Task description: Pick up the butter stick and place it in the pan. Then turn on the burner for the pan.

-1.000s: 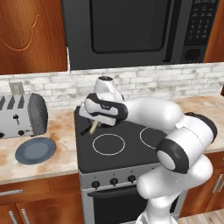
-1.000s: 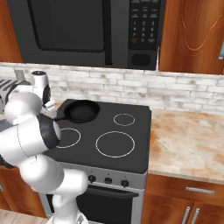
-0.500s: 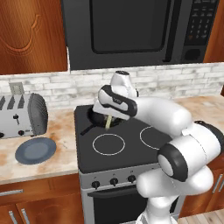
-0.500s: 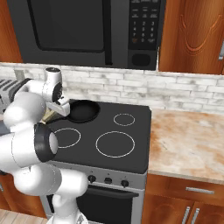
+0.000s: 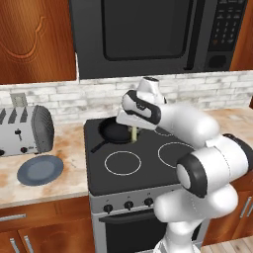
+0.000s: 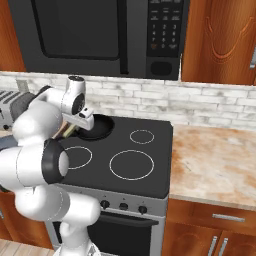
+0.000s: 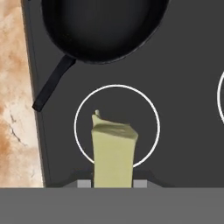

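Hand view: gripper (image 7: pixel 113 183) closed on the butter stick (image 7: pixel 113 155), which points down over a front-left burner ring (image 7: pixel 117 127) of the stove (image 7: pixel 183 65). Pan (image 7: pixel 103 26) sits on the rear-left burner, handle toward the counter (image 7: pixel 15 109). Left base view: stick (image 5: pixel 134 133) hangs at the pan (image 5: pixel 114 132) rim.

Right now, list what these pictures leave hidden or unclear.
- Gripper fingertips: hand view, mostly hidden by the gripper body at the bottom edge.
- Pan: hand view, far rim cut off by the top edge.
- Stove knobs: left base view, markings too small to read.
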You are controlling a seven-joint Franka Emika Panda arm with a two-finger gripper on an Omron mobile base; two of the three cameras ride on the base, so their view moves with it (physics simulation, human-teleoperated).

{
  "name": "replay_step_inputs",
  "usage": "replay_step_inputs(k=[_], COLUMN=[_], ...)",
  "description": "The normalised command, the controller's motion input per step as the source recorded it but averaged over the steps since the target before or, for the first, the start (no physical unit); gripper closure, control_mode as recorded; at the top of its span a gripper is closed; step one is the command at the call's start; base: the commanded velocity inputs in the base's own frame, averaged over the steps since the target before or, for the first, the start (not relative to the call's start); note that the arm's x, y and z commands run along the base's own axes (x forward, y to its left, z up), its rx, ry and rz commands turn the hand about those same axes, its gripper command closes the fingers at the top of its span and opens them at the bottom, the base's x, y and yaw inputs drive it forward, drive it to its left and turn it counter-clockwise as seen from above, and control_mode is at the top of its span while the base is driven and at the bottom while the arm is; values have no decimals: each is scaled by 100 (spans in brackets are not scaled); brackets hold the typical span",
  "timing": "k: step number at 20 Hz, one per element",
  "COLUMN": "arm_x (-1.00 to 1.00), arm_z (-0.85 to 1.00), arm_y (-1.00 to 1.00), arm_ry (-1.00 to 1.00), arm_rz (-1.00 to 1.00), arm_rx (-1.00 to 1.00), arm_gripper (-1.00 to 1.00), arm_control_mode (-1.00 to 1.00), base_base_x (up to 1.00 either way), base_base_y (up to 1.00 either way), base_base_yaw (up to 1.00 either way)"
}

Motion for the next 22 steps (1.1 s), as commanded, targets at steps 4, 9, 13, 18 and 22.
replay_step_inputs(k=[4,9,13,18,22], arm_x=[31,33,38,26,21], arm_z=[0,0,-1,-18,-21], arm_y=[-12,-1,0,0,0], arm_ry=[0,0,0,-4,-3], arm_rz=[9,6,6,4,3], arm_rx=[-3,-7,-6,-1,-4], arm_gripper=[100,100,100,100,100], arm_control_mode=[-100,-100,-100,-100,-100], base_base_x=[0,0,0,0,0], base_base_y=[0,0,0,0,0], base_base_yaw=[0,0,0,0,0])
